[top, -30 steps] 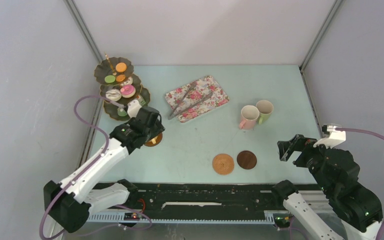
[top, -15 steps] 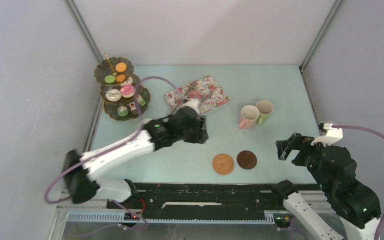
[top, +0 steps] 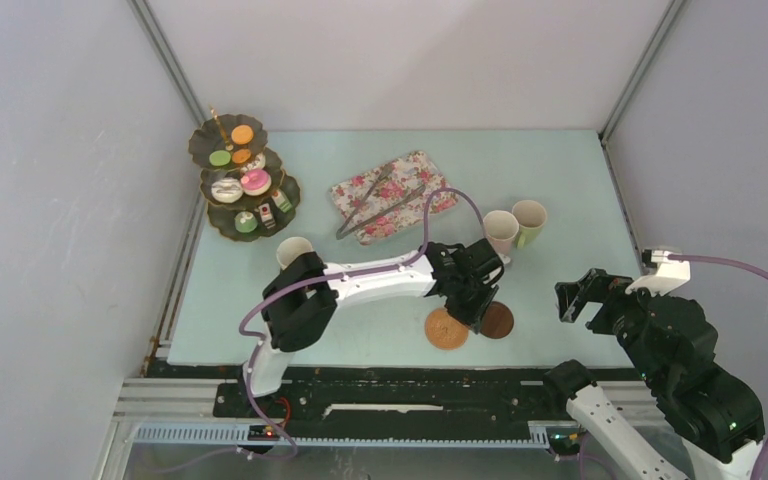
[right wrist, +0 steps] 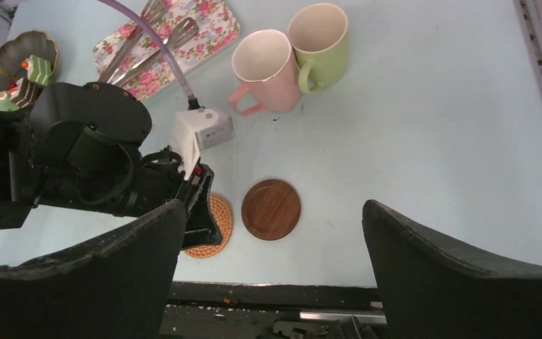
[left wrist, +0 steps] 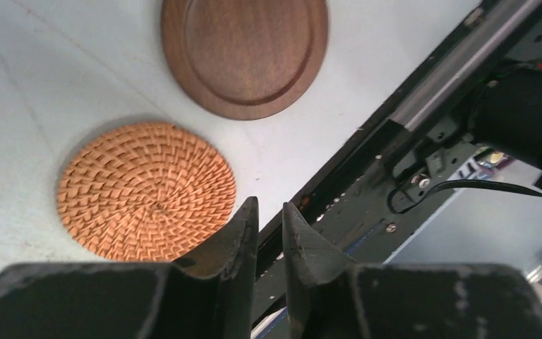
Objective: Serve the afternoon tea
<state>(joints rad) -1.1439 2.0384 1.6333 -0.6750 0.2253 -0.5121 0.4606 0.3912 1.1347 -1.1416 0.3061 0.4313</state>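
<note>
My left gripper (top: 474, 300) hangs over the woven orange coaster (top: 445, 328) near the table's front edge, next to the dark wooden coaster (top: 496, 320). In the left wrist view its jaws (left wrist: 269, 206) are nearly together with nothing between them, above the woven coaster (left wrist: 147, 189) and the dark coaster (left wrist: 244, 53). A yellow mug (top: 293, 250) stands at the left by the three-tier stand (top: 222, 225) with toy cakes. The pink mug (top: 500, 232) and green mug (top: 529, 220) stand together. My right gripper (top: 572, 295) is open and empty at the right; its wrist view (right wrist: 274, 212) shows both coasters.
The flowered tray (top: 415, 180) with metal tongs (top: 375, 205) lies at the back middle. The left arm (top: 380, 278) stretches across the table's front half. Grey walls close in both sides. The black rail (top: 410, 385) runs along the near edge.
My left arm swung from beside the stand at the left across to the coasters at the right. The yellow mug now shows where the gripper was. The right arm stayed put.
</note>
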